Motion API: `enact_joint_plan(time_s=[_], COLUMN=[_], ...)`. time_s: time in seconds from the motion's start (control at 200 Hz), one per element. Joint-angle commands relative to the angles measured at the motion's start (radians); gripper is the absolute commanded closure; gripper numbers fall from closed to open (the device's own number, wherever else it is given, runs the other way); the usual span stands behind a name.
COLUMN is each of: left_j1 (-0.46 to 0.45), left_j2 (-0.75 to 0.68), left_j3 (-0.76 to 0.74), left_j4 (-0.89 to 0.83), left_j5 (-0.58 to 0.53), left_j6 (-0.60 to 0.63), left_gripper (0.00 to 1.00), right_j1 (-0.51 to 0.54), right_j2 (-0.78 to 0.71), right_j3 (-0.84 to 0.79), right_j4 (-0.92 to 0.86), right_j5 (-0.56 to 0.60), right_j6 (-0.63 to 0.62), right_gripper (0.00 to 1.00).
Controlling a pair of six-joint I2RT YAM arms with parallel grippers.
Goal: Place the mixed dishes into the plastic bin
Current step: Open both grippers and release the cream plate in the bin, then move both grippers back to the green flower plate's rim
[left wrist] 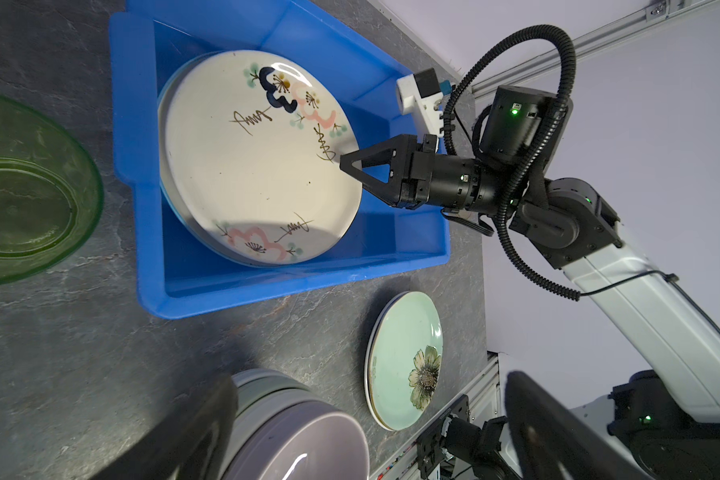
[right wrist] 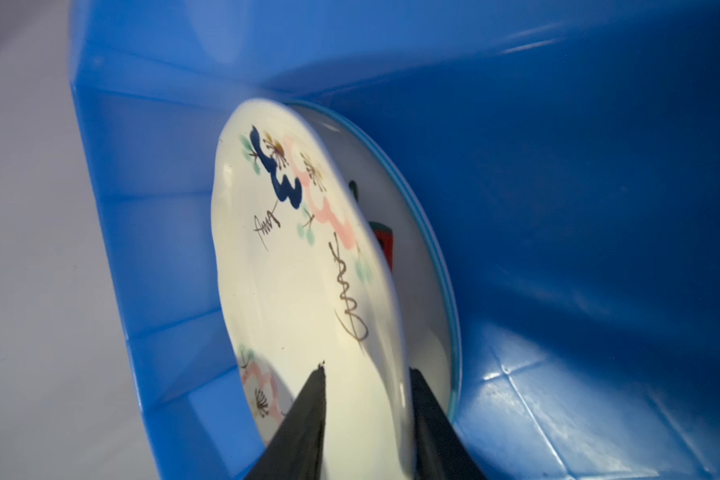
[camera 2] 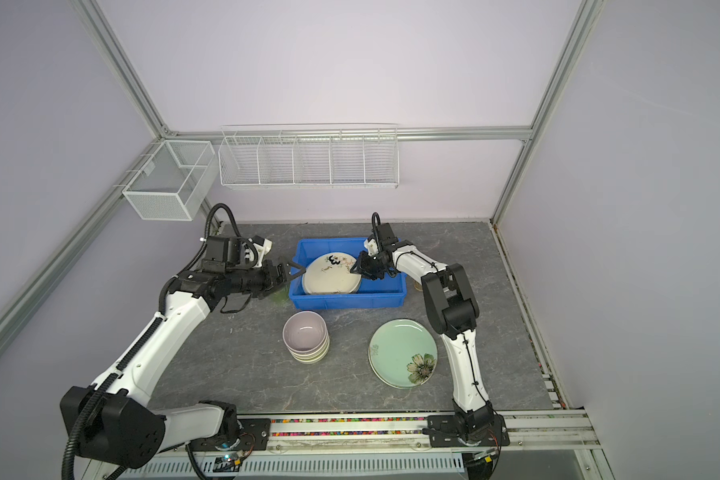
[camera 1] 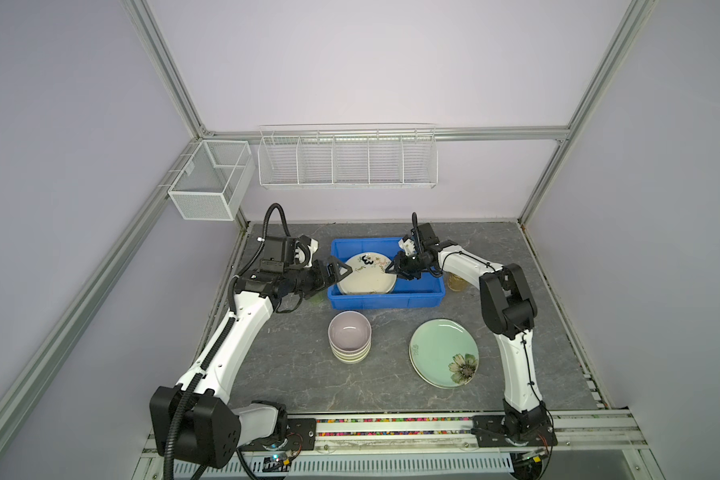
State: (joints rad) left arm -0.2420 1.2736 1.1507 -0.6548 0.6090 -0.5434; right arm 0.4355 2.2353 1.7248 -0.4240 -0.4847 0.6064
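The blue plastic bin (camera 1: 387, 300) (camera 2: 350, 301) stands at the back middle of the table. Inside it a cream flowered plate (camera 1: 364, 278) (left wrist: 246, 166) (right wrist: 292, 270) lies tilted on a teal-rimmed plate (right wrist: 429, 249). My right gripper (camera 1: 391, 268) (left wrist: 350, 166) (right wrist: 366, 372) straddles the cream plate's right rim, its jaws parted with a gap. At the bin's left wall my left gripper (camera 1: 339, 270) (left wrist: 371, 436) hangs wide open and empty. A bowl stack topped in lilac (camera 1: 349, 336) and pale green floral plates (camera 1: 443, 353) sit in front of the bin.
A green cup (left wrist: 21, 195) (camera 1: 316, 298) stands left of the bin under my left arm. An amber cup (camera 1: 457, 282) stands right of it behind my right arm. White wire baskets (camera 1: 346, 160) (camera 1: 208, 178) hang on the back wall.
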Motion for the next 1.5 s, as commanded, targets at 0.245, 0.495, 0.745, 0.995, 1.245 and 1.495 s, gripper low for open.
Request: enact_joint_plan(time_s=[0.245, 0.495, 0.745, 0.995, 1.245, 1.495], left_j1=[0.004, -0.022, -0.263, -0.508, -0.62, -0.688], left_j2=[-0.028, -0.033, 0.007, 0.116, 0.2, 0.289], left_j3=[-0.019, 0.02, 0.05, 0.048, 0.048, 0.041], left_j4=[-0.013, -0.072, 0.013, 0.148, 0.21, 0.228], left_j5=[-0.019, -0.077, -0.163, -0.224, -0.249, -0.28], left_j6=[0.028, 0.054, -0.035, -0.136, -0.191, -0.224], left_gripper=[0.0, 0.0, 0.0, 0.0, 0.0, 0.0], right_j1=[0.034, 0.055, 0.072, 0.072, 0.065, 0.017], right_j2=[-0.033, -0.171, -0.505, -0.861, -1.201, -1.369], right_j3=[0.068, 0.032, -0.191, -0.483, -0.78, -0.975], right_j4=[-0.105, -0.172, -0.232, -0.347, -0.415, -0.444], right_j5=[0.08, 0.187, 0.268, 0.328, 0.424, 0.417], right_j6=[-0.097, -0.167, -0.199, -0.151, -0.014, 0.049], right_gripper=[0.45, 0.34, 0.12, 0.12, 0.12, 0.11])
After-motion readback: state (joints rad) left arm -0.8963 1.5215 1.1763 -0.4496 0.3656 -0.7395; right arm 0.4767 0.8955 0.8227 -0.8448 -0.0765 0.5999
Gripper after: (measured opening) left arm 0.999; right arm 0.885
